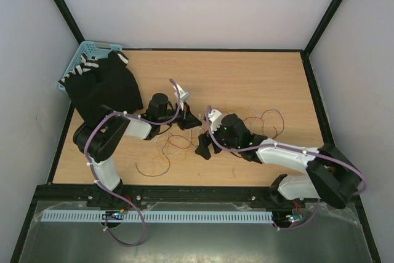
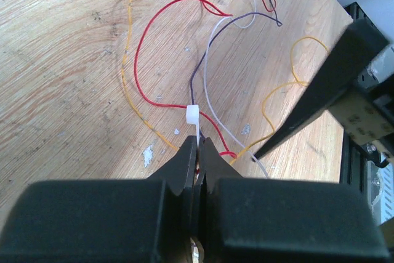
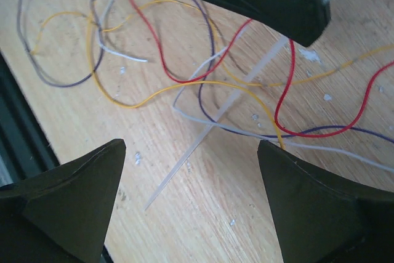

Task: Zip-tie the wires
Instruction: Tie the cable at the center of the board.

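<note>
- While its two black fingers [image 2: 184,161] are pressed fully together, the left gripper [image 2: 198,143] pinches the strap of a white plastic zip tie [image 2: 192,115] just behind its small square head.
- The wires [image 2: 137,60], thin curly strands in red, dark purple, orange-yellow and white, lie in a loose tangle on the light wooden table [image 1: 246,78]. They sit near its middle and towards the near edge, around the two grippers.
- A dark purple strand seems to run into the tie's head, though whether the tie loops round any strand is unclear.
- The right gripper [image 3: 191,146] hovers just right of the left one, jaws spread wide and holding nothing. The tie's pale strap runs slantwise below the gap.
- A light blue plastic basket [image 1: 86,47] sits at the far left corner, with a black cloth [image 1: 108,84] draped over it.
</note>
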Tool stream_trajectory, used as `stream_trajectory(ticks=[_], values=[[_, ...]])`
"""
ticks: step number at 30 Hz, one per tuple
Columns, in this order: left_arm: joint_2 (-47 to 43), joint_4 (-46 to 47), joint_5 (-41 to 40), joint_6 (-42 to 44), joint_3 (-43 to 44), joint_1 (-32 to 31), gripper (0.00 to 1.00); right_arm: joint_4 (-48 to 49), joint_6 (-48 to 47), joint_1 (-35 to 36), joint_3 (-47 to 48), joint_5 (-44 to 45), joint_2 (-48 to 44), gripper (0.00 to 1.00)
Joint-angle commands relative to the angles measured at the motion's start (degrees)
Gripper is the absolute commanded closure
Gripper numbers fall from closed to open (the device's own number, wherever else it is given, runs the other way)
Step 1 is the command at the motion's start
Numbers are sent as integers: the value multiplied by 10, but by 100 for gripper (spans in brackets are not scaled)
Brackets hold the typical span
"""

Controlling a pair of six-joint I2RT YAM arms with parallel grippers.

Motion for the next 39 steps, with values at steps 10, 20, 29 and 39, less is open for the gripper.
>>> stream_trajectory(ticks=[10,20,29,39], values=[[14,-20,38,4,20,0,100,128,-174,17,-110,38,-169,1],[47,-26,70,-7,46,10,100,158,-476,92,-136,137,-187,1],[73,-26,84,-15,60,15,100,165,-585,138,-167,205,-148,1],[75,-26,103,-31,69,18,100,193,-624,166,-151,221,-63,1]])
